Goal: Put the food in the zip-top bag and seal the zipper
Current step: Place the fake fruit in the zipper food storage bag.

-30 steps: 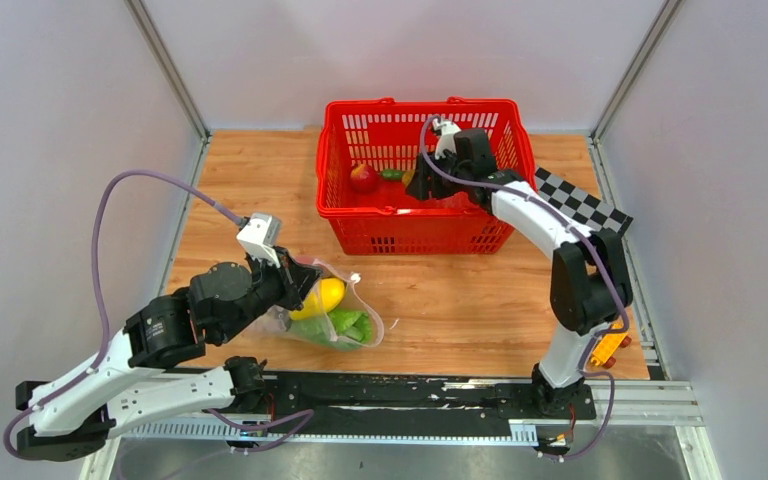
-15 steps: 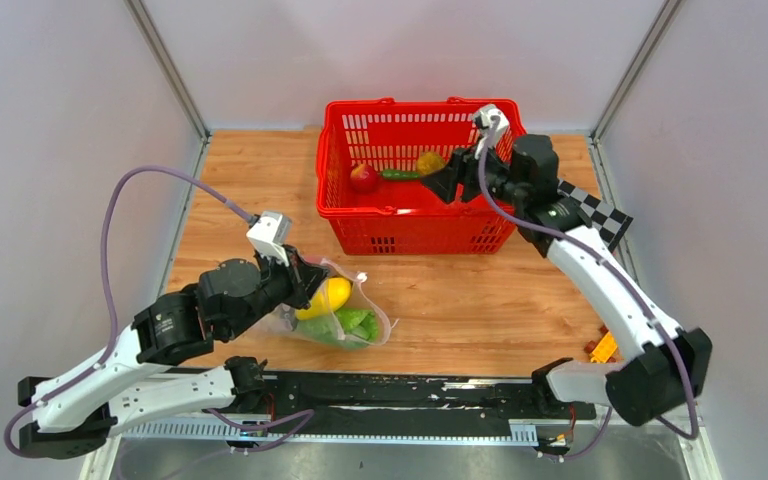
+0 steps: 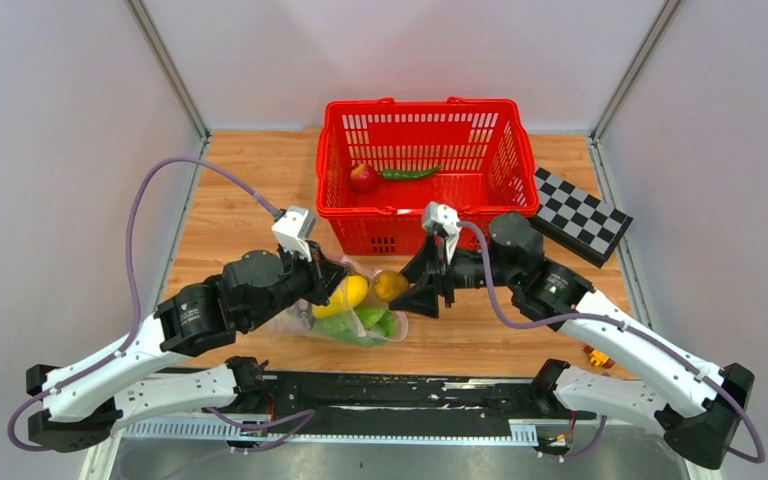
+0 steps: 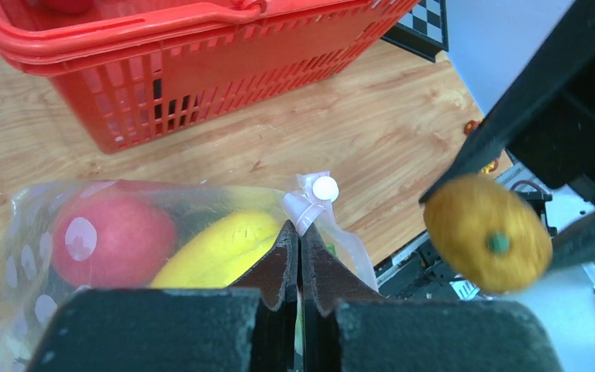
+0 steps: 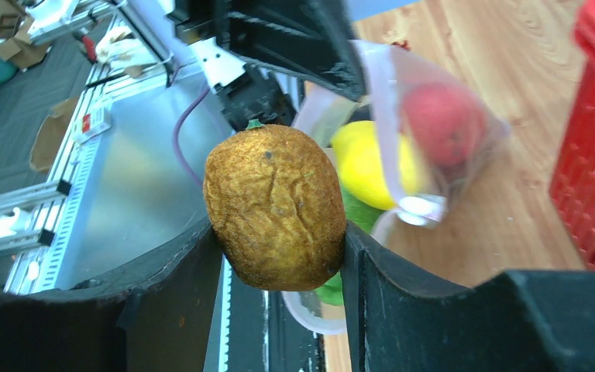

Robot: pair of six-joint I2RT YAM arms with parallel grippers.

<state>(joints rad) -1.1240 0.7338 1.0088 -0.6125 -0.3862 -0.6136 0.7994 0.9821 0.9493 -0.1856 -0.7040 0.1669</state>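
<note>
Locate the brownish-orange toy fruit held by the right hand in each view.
Top external: brownish-orange toy fruit at centre, just right of the zip-top bag mouth.
Left wrist: fruit near the right edge, mid-height, blurred.
Right wrist: fruit fills the centre.
Shared landmark: yellow lemon inside the bag, seen in all three.

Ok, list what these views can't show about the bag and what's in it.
Top external: the red apple in the bag, under the left end effector.
Left wrist: the greens, mostly behind its own fingers; the basket's contents, cut off by the top edge.
Right wrist: the zipper, blurred; the greens, mostly behind the held brown fruit.
</note>
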